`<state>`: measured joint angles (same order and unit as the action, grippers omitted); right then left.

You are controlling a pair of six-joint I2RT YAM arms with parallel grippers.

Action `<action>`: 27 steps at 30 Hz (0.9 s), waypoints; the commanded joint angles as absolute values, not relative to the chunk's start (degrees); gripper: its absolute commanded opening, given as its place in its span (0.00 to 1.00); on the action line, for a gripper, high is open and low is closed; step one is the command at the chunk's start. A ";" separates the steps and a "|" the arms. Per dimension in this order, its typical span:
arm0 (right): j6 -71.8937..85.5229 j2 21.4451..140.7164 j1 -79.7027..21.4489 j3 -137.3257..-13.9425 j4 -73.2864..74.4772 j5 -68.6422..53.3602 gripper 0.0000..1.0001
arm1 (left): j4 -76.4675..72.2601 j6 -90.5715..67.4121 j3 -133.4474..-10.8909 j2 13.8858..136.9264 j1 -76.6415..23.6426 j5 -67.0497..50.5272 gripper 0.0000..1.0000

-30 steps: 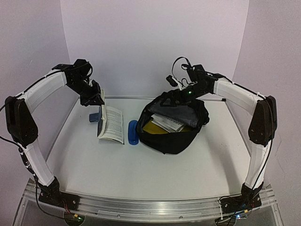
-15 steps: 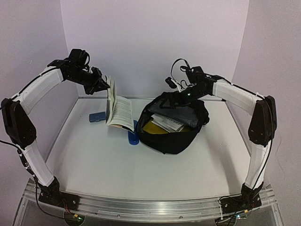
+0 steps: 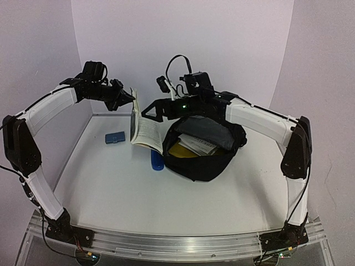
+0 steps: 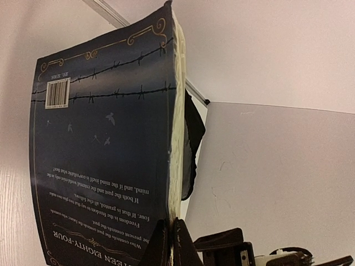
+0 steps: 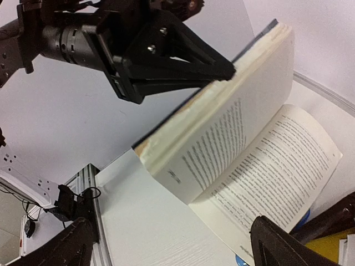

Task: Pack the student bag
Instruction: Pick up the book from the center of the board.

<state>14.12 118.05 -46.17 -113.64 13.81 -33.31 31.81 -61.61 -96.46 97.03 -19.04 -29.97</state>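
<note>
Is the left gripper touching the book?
Touching. In the right wrist view the left gripper pinches the book by its edge, jaws shut.

— Anything legible?
— Yes, on the paperback (image 4: 105,138). Its dark back cover appears upside down in the left wrist view. The title's visible part reads "EEN EIGHTY-FOUR". One quote reads "Freedom is the freedom to say that two plus two make four. If that is granted, all else follows."
— And the barcode label (image 4: 57,92)?
— The digits are too small.
— The open pages (image 5: 266,166)?
— Printed lines, too blurred to read.
</note>
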 commanded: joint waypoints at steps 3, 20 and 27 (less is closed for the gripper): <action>14.39 120.06 -49.79 -115.80 9.86 -25.33 0.98 | 20.80 -63.84 -96.86 94.56 -19.66 -31.72 0.00; 17.81 126.79 -51.86 -121.55 6.71 -9.94 0.03 | 19.23 -64.19 -96.44 96.12 -20.94 -32.21 0.00; 24.19 122.40 -47.71 -120.95 5.79 -17.40 0.00 | 25.29 -57.14 -98.38 94.74 -20.57 -30.41 0.60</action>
<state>19.38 128.25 -51.53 -119.62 10.64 -14.36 24.84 -62.35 -95.54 97.66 -20.33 -29.95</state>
